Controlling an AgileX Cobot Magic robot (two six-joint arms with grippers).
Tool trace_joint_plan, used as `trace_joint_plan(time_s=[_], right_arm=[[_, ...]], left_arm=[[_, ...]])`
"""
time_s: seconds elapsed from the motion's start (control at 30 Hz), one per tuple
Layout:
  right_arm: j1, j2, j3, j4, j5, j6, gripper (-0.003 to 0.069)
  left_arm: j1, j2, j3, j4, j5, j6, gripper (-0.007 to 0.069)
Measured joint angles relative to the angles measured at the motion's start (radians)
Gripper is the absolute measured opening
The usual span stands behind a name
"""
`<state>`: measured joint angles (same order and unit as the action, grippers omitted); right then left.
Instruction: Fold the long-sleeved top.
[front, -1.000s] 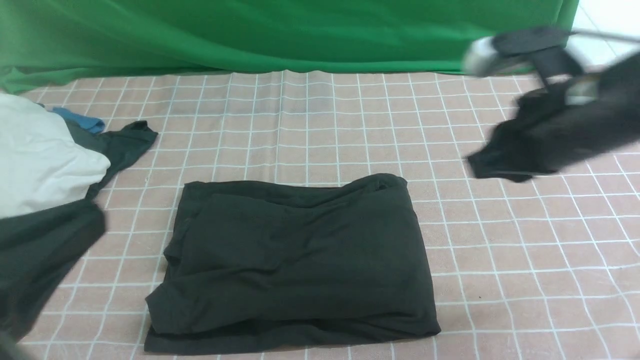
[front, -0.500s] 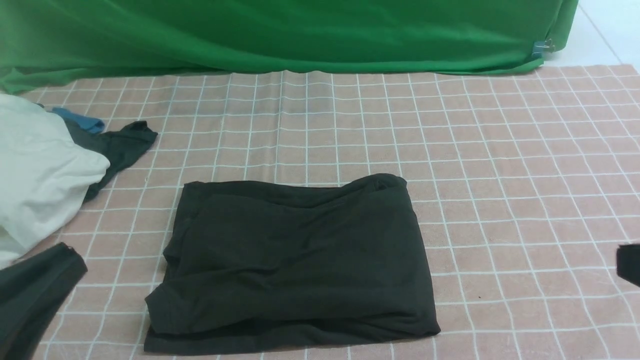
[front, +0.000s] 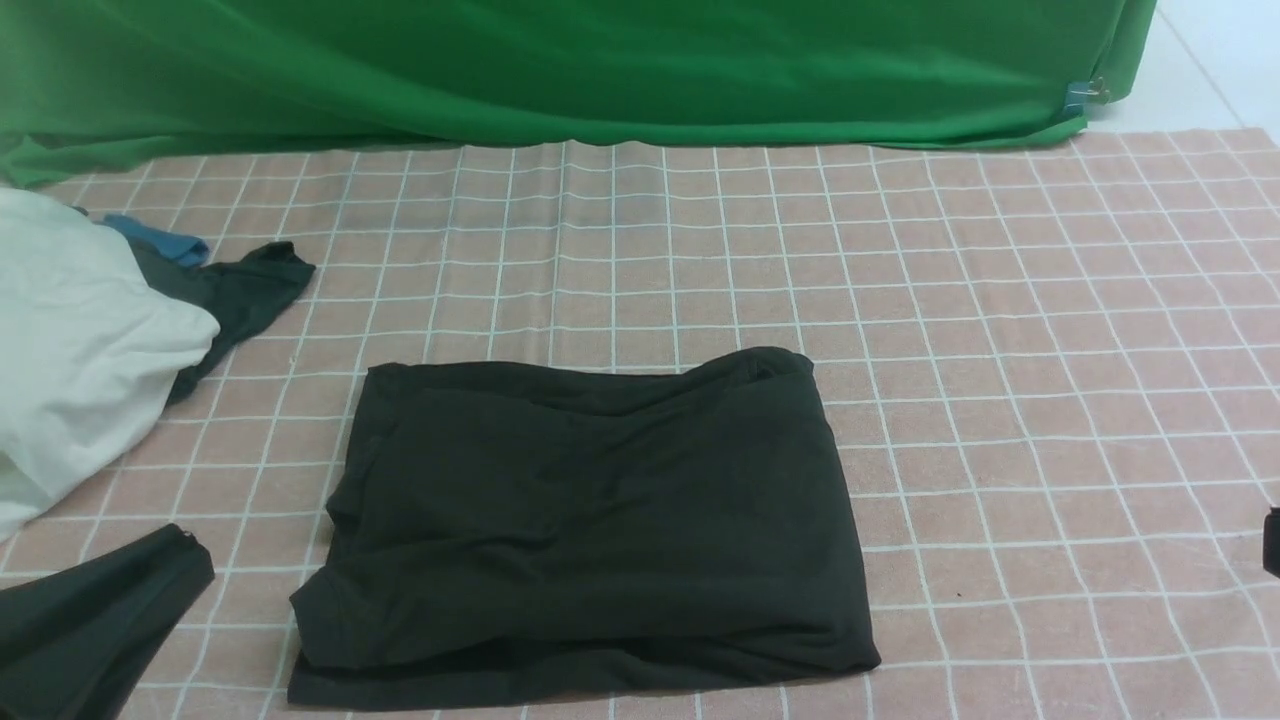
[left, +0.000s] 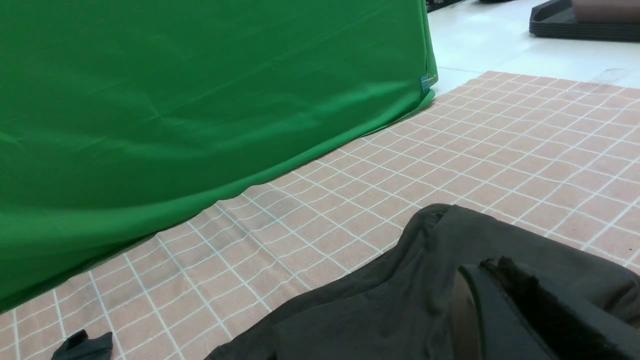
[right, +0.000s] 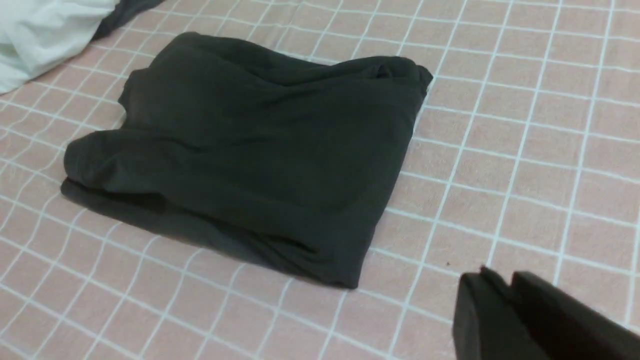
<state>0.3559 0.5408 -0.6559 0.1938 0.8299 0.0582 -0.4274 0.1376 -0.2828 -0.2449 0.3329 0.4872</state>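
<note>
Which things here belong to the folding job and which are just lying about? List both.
Job:
- large black thin-fabric long-sleeved top, lying folded in a rough rectangle on the pink checked tablecloth

Lying about:
- white cloth bundle
- small dark cloth scrap with a blue piece
- green backdrop curtain

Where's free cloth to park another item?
Free: the checked tablecloth on the robot's right of the folded long-sleeved top, and the strip between it and the green backdrop. Crowded: the left, with white cloth bundle and dark scrap.
</note>
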Motion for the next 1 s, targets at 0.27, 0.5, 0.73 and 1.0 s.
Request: trace_joint_plan(time_s=[0.27,0.5,0.73,1.0], right_arm=[[-0.235,-0.236,0.215,0.029,-0.261,-0.227,0.0026],[-0.319,-0.521,0.547,0.015,-0.477,-0.263,0.0026],[-0.323,-0.538,0.662,-0.007,-0.532,-0.194,0.0026],[-0.323,-0.538,0.662,-0.008,-0.567,-0.182,0.0027]], left_arm=[[0.000,0.000,0.000,0.017,0.000,0.010,0.0018],[0.000,0.000,0.000,0.019,0.000,0.014,0.0018],[0.000,0.000,0.000,0.026,0.000,0.014,0.0018],[0.000,0.000,0.000,0.058,0.000,0.014,0.0018]])
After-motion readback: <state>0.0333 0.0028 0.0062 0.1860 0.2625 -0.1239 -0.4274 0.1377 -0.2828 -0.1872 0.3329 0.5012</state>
